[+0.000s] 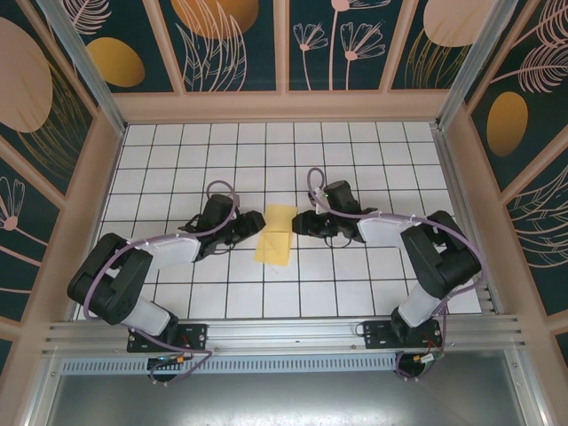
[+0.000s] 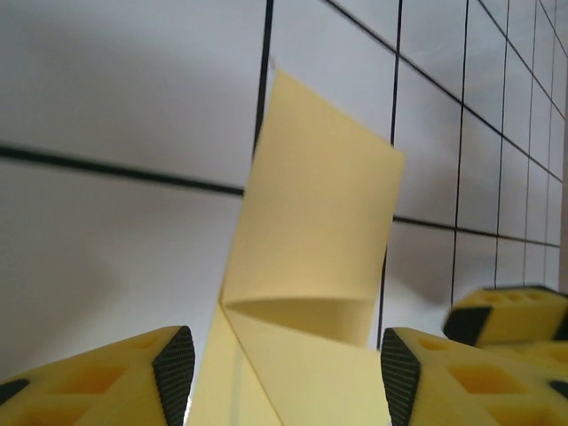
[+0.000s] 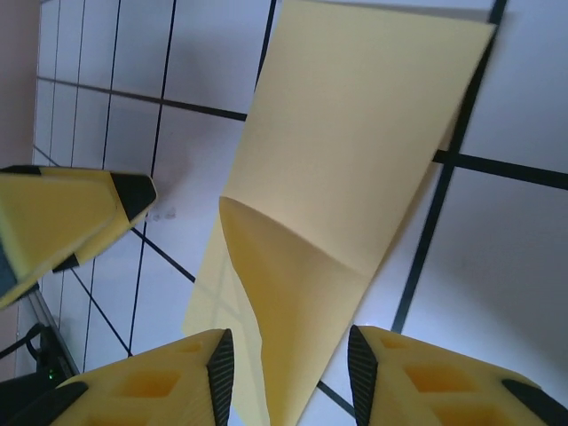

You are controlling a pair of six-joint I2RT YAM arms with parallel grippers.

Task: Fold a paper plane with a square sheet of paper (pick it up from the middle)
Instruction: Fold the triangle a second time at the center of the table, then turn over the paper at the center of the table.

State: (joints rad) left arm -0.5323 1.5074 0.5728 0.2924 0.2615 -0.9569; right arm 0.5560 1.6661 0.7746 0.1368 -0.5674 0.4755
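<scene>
Item: square sheet of paper [image 1: 275, 234], frame centre, one middle crease plus a diagonal one below (flap lifted). The left claw [image 2: 286, 355] and right claw [image 3: 290, 355] are spread astride it. We judge most folds remain.

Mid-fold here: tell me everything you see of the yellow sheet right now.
The square sheet of paper is thin, plain yellow and matte. It is folded over itself, with a soft, rounded crease across its middle, and one flap curls up rather than lying pressed flat. It lies on the white tiled table between the two arms. Its sides reach between the parted fingers of the left claw and the right claw. Whether either claw touches it is unclear.
</scene>
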